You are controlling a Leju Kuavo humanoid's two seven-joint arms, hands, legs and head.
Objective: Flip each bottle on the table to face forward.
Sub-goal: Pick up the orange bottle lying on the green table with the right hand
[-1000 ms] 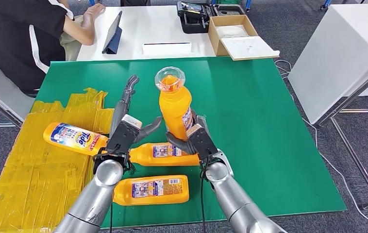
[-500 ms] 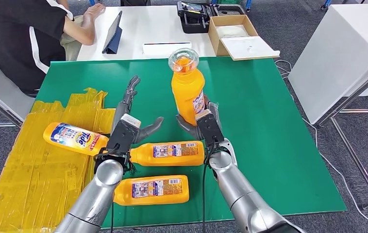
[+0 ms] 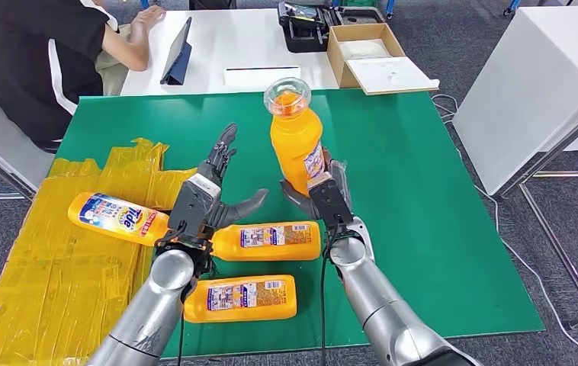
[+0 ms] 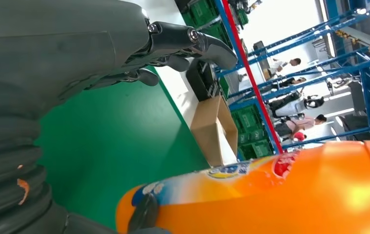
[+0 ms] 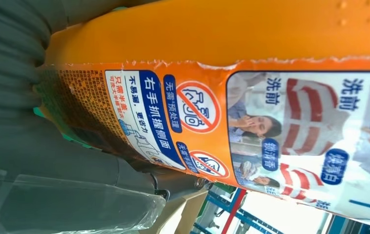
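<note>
My right hand [image 3: 326,200] grips the base of an orange bottle [image 3: 295,139] and holds it upright above the green mat [image 3: 438,198], clear cap toward me; its printed back label [image 5: 295,122] shows close in the right wrist view. My left hand [image 3: 208,191] hovers open just left of it, fingers spread, holding nothing. Three more bottles lie flat: one [image 3: 266,240] under both hands, one [image 3: 240,297] near the front edge, and a Tide-labelled one [image 3: 117,216] on the yellow sheet. In the left wrist view, the held bottle [image 4: 280,195] sits beside the open fingers [image 4: 193,41].
A crumpled yellow sheet [image 3: 49,267] covers the table's left part. A person [image 3: 34,53] sits at the far left by a tablet [image 3: 178,50]. Behind the mat a white table carries a cardboard box [image 3: 362,53] and a black case [image 3: 301,27]. A white table [image 3: 537,84] stands at right.
My right hand has lifted the upright bottle and carried it away and to the right. The left hand has swung right toward it. The lying bottles have not moved.
</note>
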